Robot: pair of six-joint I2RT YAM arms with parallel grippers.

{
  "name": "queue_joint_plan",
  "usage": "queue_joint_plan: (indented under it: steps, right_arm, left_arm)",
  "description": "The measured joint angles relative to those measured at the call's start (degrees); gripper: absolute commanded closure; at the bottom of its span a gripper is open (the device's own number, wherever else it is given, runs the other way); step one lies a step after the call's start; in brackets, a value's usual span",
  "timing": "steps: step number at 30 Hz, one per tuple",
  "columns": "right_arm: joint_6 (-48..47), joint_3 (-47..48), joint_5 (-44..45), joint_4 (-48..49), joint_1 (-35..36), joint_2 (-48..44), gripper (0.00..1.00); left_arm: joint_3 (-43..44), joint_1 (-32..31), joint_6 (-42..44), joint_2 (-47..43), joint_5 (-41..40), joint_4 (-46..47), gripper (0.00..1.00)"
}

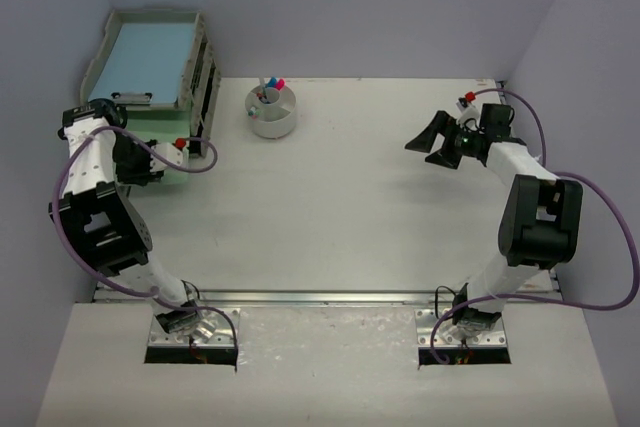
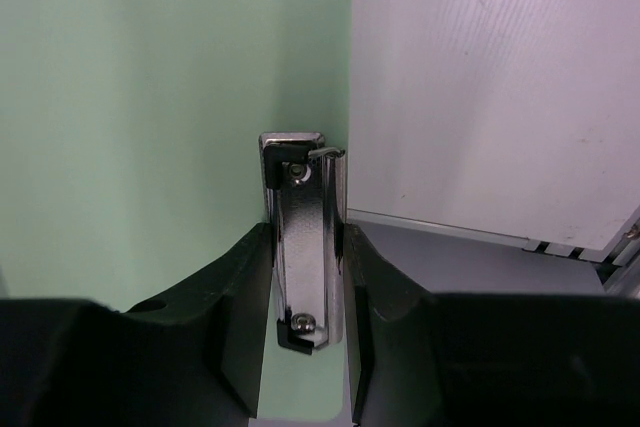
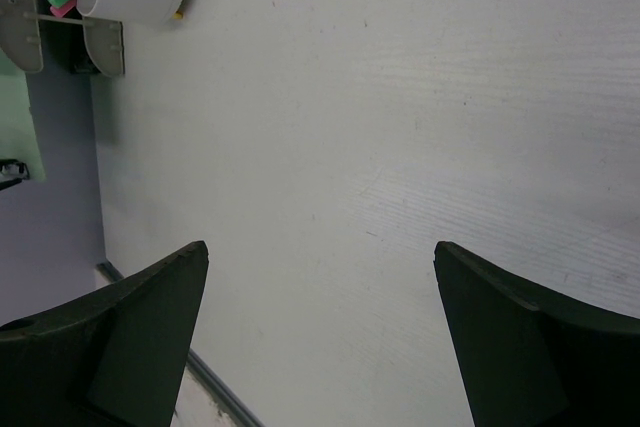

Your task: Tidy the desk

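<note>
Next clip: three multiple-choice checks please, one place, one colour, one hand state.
1. The white pen cup stands: A) beside the right arm's base; B) on the desk, right of the stacked trays; C) between the arm bases.
2. The board in the left hand is: A) red; B) yellow; C) green.
3. The right hand is: A) open, empty; B) shut on a pen; C) shut on the cup.
B, plain from above; C, green shows beside the clamped metal clip; A, fingers wide over bare desk.

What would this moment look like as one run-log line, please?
left fingers: shut on metal clip of green clipboard | right fingers: open, empty, over desk | pen cup: far side
</note>
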Motion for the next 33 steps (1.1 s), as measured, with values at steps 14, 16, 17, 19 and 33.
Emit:
queue_joint_plan:
  steps: [14, 16, 17, 19, 33]
  right_arm:
    - [0.04, 2.19, 1.28, -0.38, 2.65, 0.00, 0.06]
    - [0.00, 3.01, 1.29, -0.38, 3.11, 0.06, 0.06]
    - [0.00, 3.32, 1.30, -0.37, 3.30, 0.11, 0.06]
    - [0.00, 3.68, 1.32, -0.38, 3.65, 0.22, 0.06]
    - [-0.56, 5.06, 2.25, -1.96, 4.41, 0.87, 0.06]
  left_arm:
    - [6.66, 1.47, 1.27, 5.88, -1.82, -0.90, 1.00]
    - [8.21, 1.47, 1.37, 7.05, -1.60, -0.89, 1.00]
    - [8.97, 1.47, 1.37, 7.67, -1.40, -0.86, 1.00]
    - [10.29, 1.47, 1.37, 8.86, -0.83, -0.83, 1.00]
    - [19.62, 1.45, 1.37, 17.78, 4.05, -0.71, 1.00]
